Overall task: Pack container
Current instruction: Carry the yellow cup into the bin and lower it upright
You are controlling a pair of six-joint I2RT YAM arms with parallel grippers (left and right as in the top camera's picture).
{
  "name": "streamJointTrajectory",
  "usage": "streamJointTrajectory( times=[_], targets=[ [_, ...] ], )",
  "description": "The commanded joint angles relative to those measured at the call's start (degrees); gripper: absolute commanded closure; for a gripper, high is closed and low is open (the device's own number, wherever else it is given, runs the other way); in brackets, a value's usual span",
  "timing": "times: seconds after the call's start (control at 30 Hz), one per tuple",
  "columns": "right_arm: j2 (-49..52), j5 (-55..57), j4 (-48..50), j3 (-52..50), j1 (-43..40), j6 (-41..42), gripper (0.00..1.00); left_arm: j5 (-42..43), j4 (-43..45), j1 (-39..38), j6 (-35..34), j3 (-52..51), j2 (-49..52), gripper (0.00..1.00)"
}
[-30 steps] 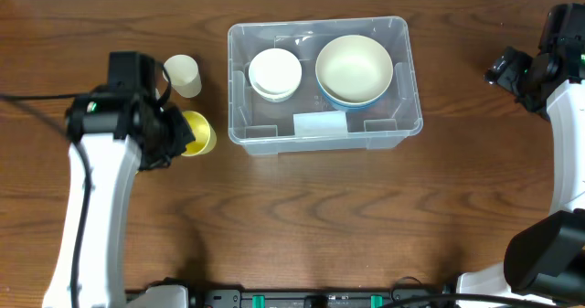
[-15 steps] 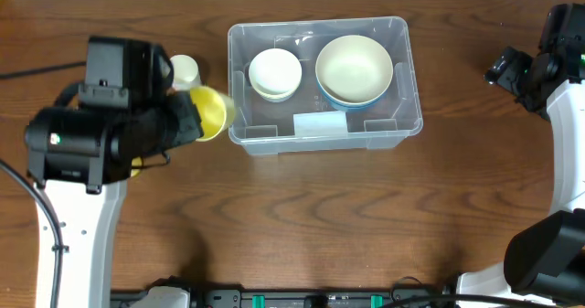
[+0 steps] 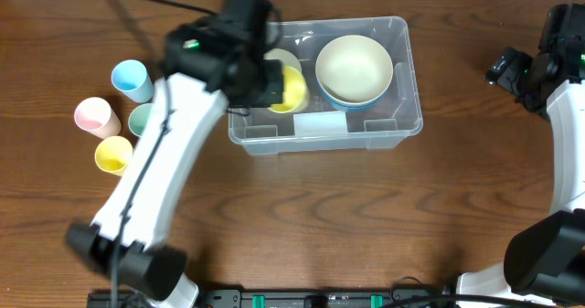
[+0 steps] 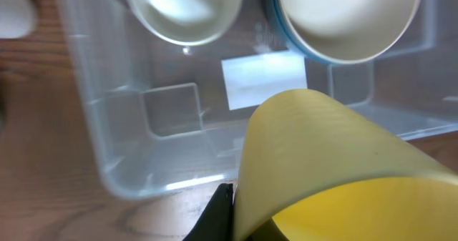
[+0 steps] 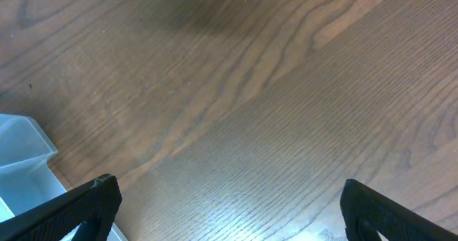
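The clear plastic container [image 3: 402, 116] stands at the table's back centre. It holds a small white bowl [image 4: 182, 8], a large cream bowl with a blue outside [image 3: 355, 69] and a white label [image 4: 263, 80] on its floor. My left gripper [image 3: 277, 89] is shut on a yellow cup [image 3: 292, 89], held tilted over the container's front-left part, above the rim. In the left wrist view the yellow cup [image 4: 322, 169] fills the lower right, with one dark finger [image 4: 218, 216] against its wall. My right gripper [image 5: 236, 212] hangs open over bare wood, right of the container [image 5: 21, 162].
Several cups stand on the table left of the container: blue [image 3: 132, 79], pink [image 3: 96, 116], green [image 3: 142, 121] and yellow [image 3: 114, 154]. The left arm [image 3: 174, 153] stretches diagonally above them. The right arm [image 3: 558, 70] sits at the far right edge.
My left gripper has carried the yellow cup up from the table and rightwards over the container's left side. The arm's move uncovered the cups on the left. The right arm has not moved.
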Motion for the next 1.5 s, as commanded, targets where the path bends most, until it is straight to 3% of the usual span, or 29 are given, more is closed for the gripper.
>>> streamJointTrajectory(
  times=[0.0,0.63,1.2,1.33,1.4,1.47],
  targets=[
    [0.0,0.2,0.0,0.2,-0.3,0.9,0.01,-0.3,1.0,-1.6,1.9,0.9,4.2,0.94],
    [0.0,0.2,-0.1,0.2,-0.3,0.9,0.01,-4.0,5.4,-9.3,3.3,0.8,19.0,0.94],
    [0.0,0.2,-0.1,0.2,-0.3,0.9,0.01,-6.6,7.1,-9.6,3.1,0.6,25.2,0.93],
    [0.0,0.2,-0.1,0.2,-0.3,0.9,0.01,-6.6,6.9,-9.5,3.1,0.6,25.2,0.71],
    [0.0,0.2,0.0,0.2,-0.3,0.8,0.01,-6.6,6.7,-9.6,3.1,0.6,25.2,0.55],
    [0.0,0.2,0.0,0.2,-0.3,0.9,0.01,-6.6,6.5,-9.6,3.1,0.7,25.0,0.51]
  ],
)
